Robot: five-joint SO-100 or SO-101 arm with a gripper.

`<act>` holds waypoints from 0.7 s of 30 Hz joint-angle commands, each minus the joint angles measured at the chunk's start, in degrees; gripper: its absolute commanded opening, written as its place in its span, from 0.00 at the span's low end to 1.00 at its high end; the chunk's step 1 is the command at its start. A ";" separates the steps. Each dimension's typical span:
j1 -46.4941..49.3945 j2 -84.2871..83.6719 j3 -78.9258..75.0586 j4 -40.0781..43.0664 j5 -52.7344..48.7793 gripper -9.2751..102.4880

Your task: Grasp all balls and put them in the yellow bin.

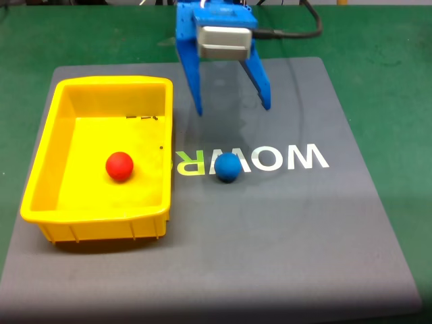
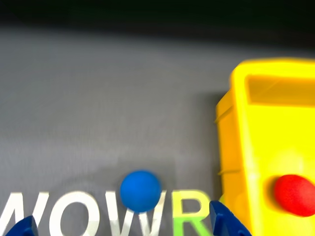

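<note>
Red ball point(image 1: 119, 165) sits in the yellow bin point(image 1: 40, 172); my gripper point(image 1: 232, 108) hangs spread above the blue ball point(image 1: 227, 167). I'd descend straight, straddling it evenly before closing.

Grey mat point(image 1: 290, 223) covers most of the work area in the fixed view, corners rounded, lying on a green surface point(image 1: 385, 61) that shows along the top and both sides; white and pale green lettering point(image 1: 270, 159) printed mid-mat, upside down in this view; black cable point(image 1: 297, 30) curves across the green surface near the top edge; wrist view blurred, same grey mat point(image 2: 98, 98) with lettering point(image 2: 78, 216) upright along the bottom, dark band at top.
</note>
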 commanded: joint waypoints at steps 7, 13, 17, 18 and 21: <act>-0.18 -5.01 -3.96 -0.35 -1.14 0.42; 0.35 -9.58 -4.39 -3.52 -2.46 0.42; 0.62 -12.92 -6.94 -3.78 -2.72 0.42; 0.62 -13.71 -7.73 -3.87 -2.72 0.42; 0.62 -16.44 -10.63 -3.87 -2.72 0.42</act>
